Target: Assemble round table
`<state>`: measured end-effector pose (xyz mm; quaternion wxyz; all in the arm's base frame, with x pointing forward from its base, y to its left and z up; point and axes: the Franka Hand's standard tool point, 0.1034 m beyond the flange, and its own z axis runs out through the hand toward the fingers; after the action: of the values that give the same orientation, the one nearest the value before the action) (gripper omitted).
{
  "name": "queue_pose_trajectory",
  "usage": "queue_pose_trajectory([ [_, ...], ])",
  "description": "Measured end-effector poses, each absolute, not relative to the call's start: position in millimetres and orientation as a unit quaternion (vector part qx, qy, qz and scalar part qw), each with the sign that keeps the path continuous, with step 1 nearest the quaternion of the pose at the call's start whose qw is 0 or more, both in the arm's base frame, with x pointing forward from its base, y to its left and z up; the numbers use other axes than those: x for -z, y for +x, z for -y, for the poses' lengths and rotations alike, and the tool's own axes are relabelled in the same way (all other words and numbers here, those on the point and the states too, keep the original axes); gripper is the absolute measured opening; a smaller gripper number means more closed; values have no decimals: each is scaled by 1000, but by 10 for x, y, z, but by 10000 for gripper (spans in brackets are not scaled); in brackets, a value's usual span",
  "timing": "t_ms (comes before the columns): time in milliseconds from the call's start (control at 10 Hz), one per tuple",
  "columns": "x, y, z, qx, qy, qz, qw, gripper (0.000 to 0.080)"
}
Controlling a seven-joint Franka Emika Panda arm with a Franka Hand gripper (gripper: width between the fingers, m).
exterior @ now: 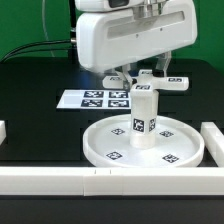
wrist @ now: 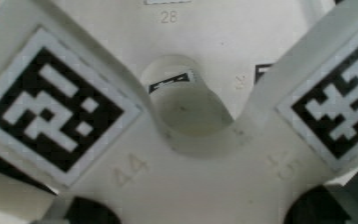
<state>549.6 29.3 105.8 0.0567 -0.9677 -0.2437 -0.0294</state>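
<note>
Cross-shaped piece lies directly beneath the gripper, on top of the short thick cylinder standing upright at the round disc's centre; the fingers clasp the cross

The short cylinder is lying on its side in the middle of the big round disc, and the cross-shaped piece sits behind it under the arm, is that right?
Not quite. The exterior view shows the cylinder standing upright, not on its side, in the middle of the disc. The cross-shaped piece sits on top of it, not behind it, under the arm.
</note>
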Motion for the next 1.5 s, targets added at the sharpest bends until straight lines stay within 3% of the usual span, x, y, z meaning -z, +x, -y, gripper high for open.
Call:
queue_pose_trajectory([
  [700,-1052,5524,-341,28,-988,-130,81,448],
  [1100,-1055,5526,-368,18,-966,-241,90,448],
  [1500,-1050,5540,-345,4,-875,-469,122,448],
])
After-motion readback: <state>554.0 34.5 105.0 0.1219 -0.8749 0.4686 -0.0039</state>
